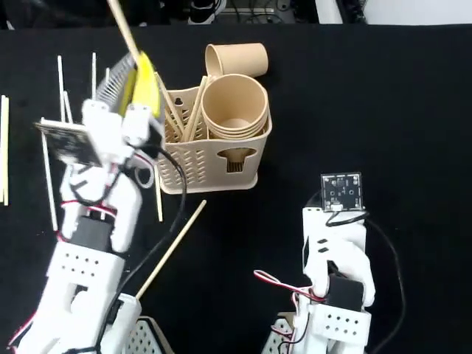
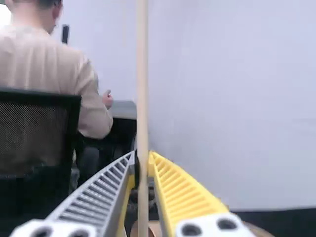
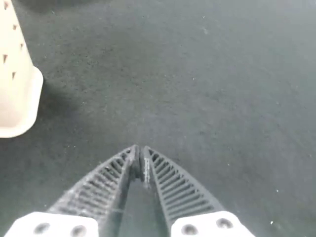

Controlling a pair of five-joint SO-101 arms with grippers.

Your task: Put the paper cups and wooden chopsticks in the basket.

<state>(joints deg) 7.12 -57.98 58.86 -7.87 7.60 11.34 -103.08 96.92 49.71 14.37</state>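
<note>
My left gripper (image 1: 137, 68) hangs just left of the beige basket (image 1: 184, 166), shut on a wooden chopstick (image 1: 122, 26) that points up and away. In the left wrist view the chopstick (image 2: 142, 89) stands upright between the grey and yellow fingers (image 2: 170, 180). The basket holds stacked paper cups (image 1: 234, 107) and several chopsticks (image 1: 181, 118). One paper cup (image 1: 237, 59) lies on its side behind the basket. A loose chopstick (image 1: 171, 249) lies in front of the basket. My right gripper (image 3: 139, 150) is shut and empty over the black table, with the basket's corner (image 3: 17, 94) to one side.
Several more chopsticks (image 1: 60, 92) lie scattered on the black table (image 1: 383, 110) at the far left, some under the left arm. The right arm (image 1: 335, 251) rests at the front right. A person sits in a chair (image 2: 34, 133) in the room behind.
</note>
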